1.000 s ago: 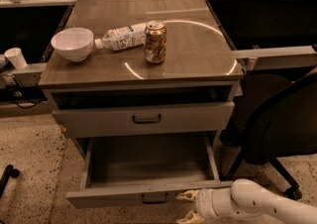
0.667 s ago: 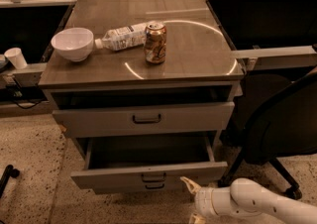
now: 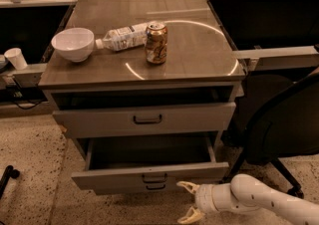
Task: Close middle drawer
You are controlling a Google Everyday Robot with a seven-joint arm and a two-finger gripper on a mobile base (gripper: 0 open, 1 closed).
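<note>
Since a second before, the middle drawer [image 3: 119,178] had slid part of the way back into the cabinet [image 3: 199,55], and the gripper [image 3: 187,200] had dropped a little lower beside it. The drawer stood in the lower centre of the frame, about half open, with its dark inside showing behind the low front. The bottom drawer [image 3: 119,190] peeked out just under it, and the top drawer [image 3: 99,119] above was out by a small gap. The gripper sat at the bottom of the frame, right of centre, just below the right part of the middle drawer's front, with its two pale fingers [image 3: 185,186] spread apart and holding nothing. Whether the upper finger touched the front could not be told. On the cabinet top stood a white bowl [image 3: 74,44], a plastic bottle [image 3: 124,36] lying on its side, and an upright can [image 3: 156,43].
</note>
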